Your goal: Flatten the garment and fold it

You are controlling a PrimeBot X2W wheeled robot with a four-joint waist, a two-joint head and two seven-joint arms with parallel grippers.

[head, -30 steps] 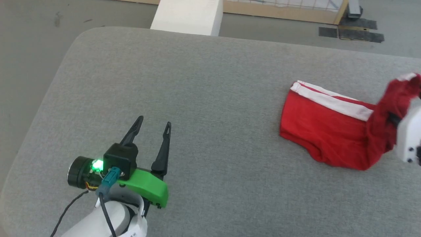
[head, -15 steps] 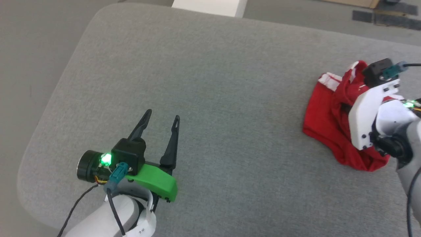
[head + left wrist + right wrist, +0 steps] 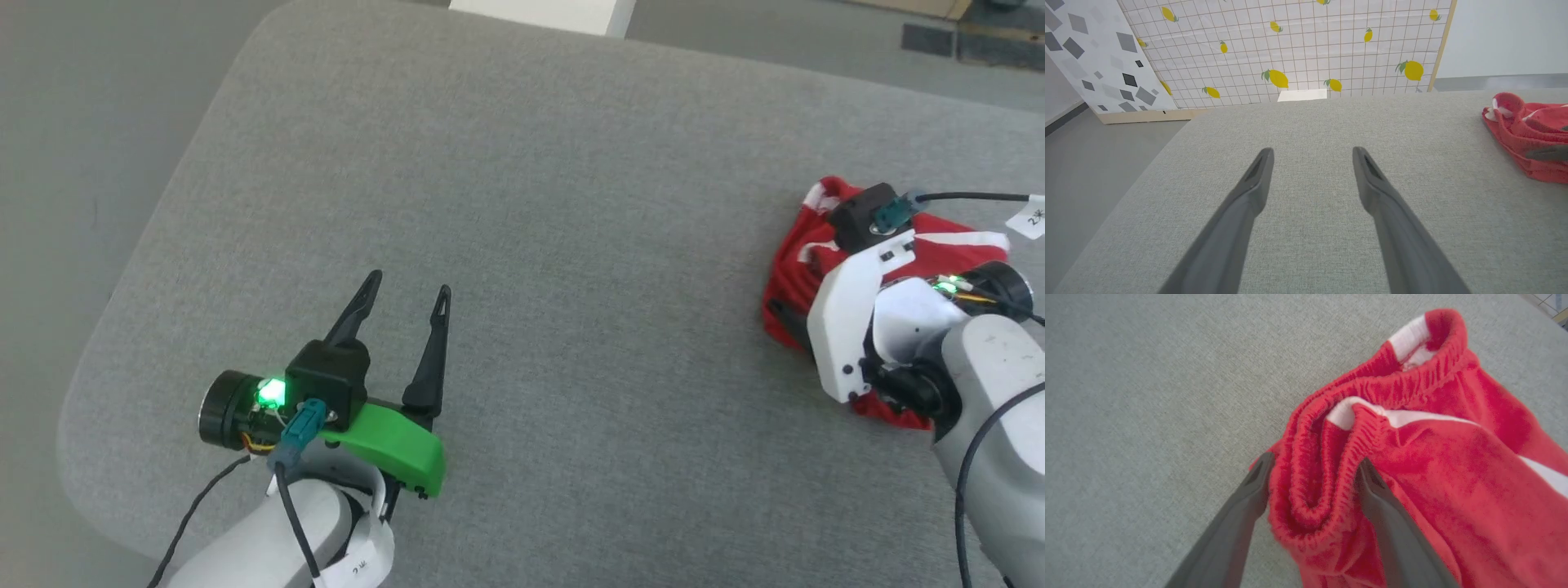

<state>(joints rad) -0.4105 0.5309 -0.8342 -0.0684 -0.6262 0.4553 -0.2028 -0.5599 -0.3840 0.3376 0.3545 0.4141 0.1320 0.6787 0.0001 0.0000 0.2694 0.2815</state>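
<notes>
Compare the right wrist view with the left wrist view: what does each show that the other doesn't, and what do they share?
Right wrist view, not the left: the gathered waistband of the garment up close, bunched between the spread fingers of the open right gripper, beside a white stripe. Left wrist view, not the right: the open left gripper over bare table, with a lemon-print panel, a speckled board and floor behind. Both: the red garment crumpled on the grey table.

Bunched red garment (image 3: pixel 1453 469), perhaps doubled over
</notes>
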